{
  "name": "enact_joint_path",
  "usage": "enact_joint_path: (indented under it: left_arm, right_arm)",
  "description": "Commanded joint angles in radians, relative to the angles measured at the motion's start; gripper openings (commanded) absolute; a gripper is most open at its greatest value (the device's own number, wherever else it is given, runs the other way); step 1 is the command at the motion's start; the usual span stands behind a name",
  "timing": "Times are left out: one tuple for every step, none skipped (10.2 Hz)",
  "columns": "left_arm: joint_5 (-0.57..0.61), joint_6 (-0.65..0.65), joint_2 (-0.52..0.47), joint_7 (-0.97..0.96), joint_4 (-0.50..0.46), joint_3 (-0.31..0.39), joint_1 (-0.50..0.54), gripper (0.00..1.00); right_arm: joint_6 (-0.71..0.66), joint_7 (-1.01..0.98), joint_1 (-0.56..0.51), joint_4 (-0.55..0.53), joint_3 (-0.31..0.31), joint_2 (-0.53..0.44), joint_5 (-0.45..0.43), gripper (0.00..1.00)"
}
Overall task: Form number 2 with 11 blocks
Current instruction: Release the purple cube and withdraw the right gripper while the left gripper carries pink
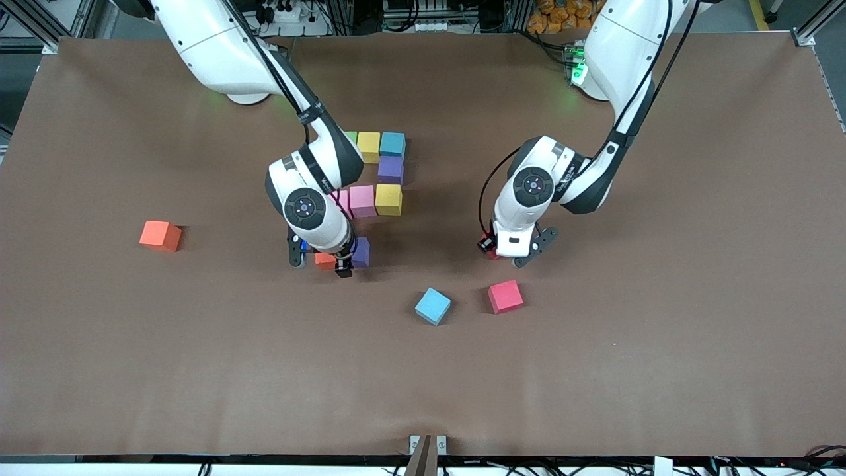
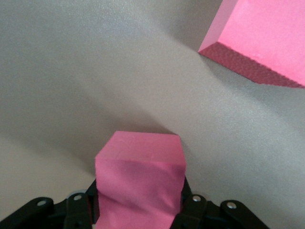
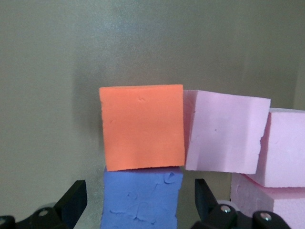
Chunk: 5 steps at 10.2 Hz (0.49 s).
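Observation:
The number 2 (image 1: 369, 146) lies mid-table: green, yellow and light blue blocks in its farthest row, a purple one (image 1: 390, 169), then pink, pink (image 1: 363, 200) and yellow. At its nearest row my right gripper (image 1: 355, 259) stands open around a blue-purple block (image 1: 362, 250). In the right wrist view that gripper (image 3: 140, 212) has both fingers clear of the block (image 3: 140, 200). An orange block (image 3: 142, 126) touches it, with a lilac one (image 3: 226, 131) alongside. My left gripper (image 1: 490, 250) is shut on a red block (image 2: 140, 181), low over the table toward the left arm's end.
Three loose blocks lie apart from the figure. An orange one (image 1: 160, 235) is toward the right arm's end. A light blue one (image 1: 433, 305) and a red one (image 1: 505, 296) lie nearer the front camera, the red one close to my left gripper.

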Motion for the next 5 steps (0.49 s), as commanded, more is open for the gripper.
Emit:
enact_joint_path:
  left_arm:
    - [0.033, 0.014, 0.018, 0.007, 0.0, -0.003, 0.006, 0.36]
    - [0.033, 0.014, 0.018, 0.006, 0.001, -0.003, 0.008, 0.2]
    - [0.033, 0.011, 0.017, -0.001, 0.006, -0.003, 0.009, 0.16]
    - [0.033, 0.005, 0.011, 0.001, 0.007, -0.003, 0.017, 0.06]
    - [0.031, -0.003, -0.003, -0.007, 0.009, -0.003, 0.017, 0.0]
  right_arm:
    - [-0.021, 0.016, -0.018, 0.027, 0.011, -0.015, -0.015, 1.0]
    - [-0.079, 0.015, -0.02, 0.062, 0.011, -0.015, -0.016, 1.0]
    - [-0.125, 0.005, -0.024, 0.091, 0.011, -0.018, -0.018, 1.0]
    - [-0.134, -0.014, -0.039, 0.107, 0.011, -0.028, -0.027, 1.0]
    - [-0.136, -0.094, -0.062, 0.107, 0.011, -0.042, -0.036, 1.0]
